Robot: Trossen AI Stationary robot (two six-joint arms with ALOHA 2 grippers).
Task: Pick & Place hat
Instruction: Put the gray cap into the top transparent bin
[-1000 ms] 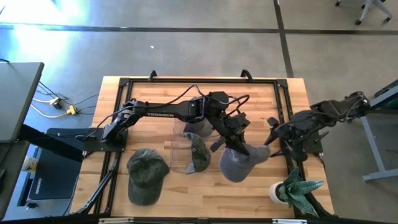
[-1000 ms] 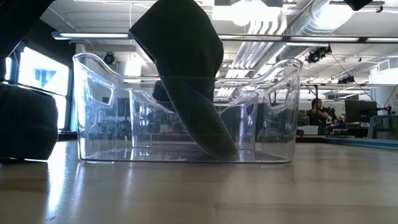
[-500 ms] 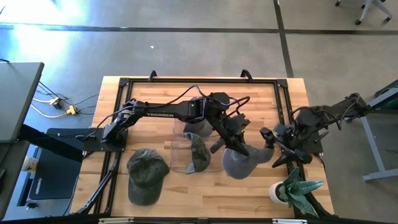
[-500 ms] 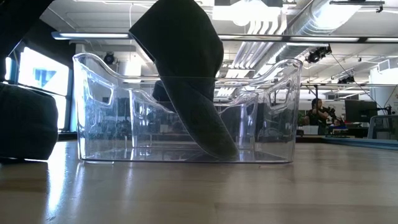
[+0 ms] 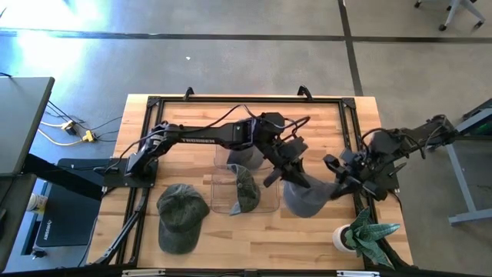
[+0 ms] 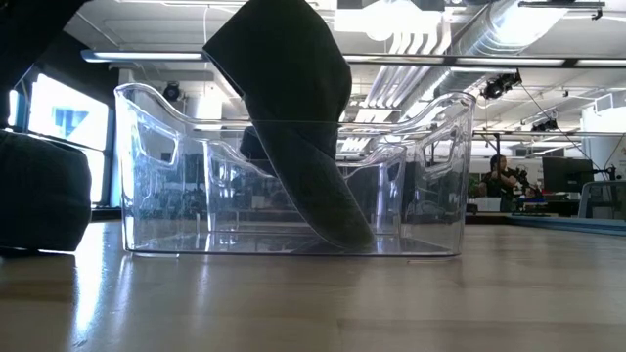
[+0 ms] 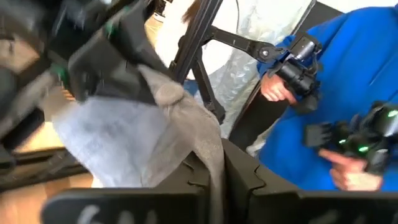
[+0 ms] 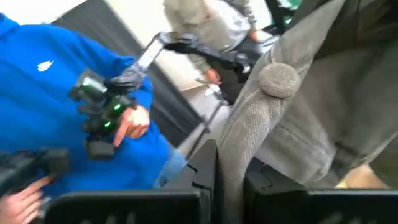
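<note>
Hat (image 5: 304, 198), grey, hangs between the two grippers over the right half of the table (image 5: 192, 115), just right of the clear bin (image 5: 223, 201). The left arm reaches from its base at the table's left edge across the middle, elbow raised, wrist bent down, and the left gripper (image 5: 296, 178) grasps the hat's far-left edge; in the left wrist view the grey cloth (image 7: 143, 137) runs down into the narrow slot between the two dark fingers (image 7: 186, 186), which pinch it. The right arm comes in low from the right edge, forearm stretched leftward, and the right gripper (image 5: 336, 187) is clenched on the hat's right side; its wrist view shows the crown with its top button (image 8: 278, 78) and a fold of fabric squeezed between the fingers (image 8: 202, 174). A dark green hat (image 5: 246, 191) leans inside the bin, its brim rising above the rim in the low view (image 6: 293, 108). Another green hat (image 5: 182, 213) lies on the near-left of the table, and a grey one (image 5: 244, 158) sits inside the bin, at its far end. A potted plant (image 5: 361, 231) stands at the near-right corner. A person in blue (image 7: 348, 93) holds controllers beyond the table.
</note>
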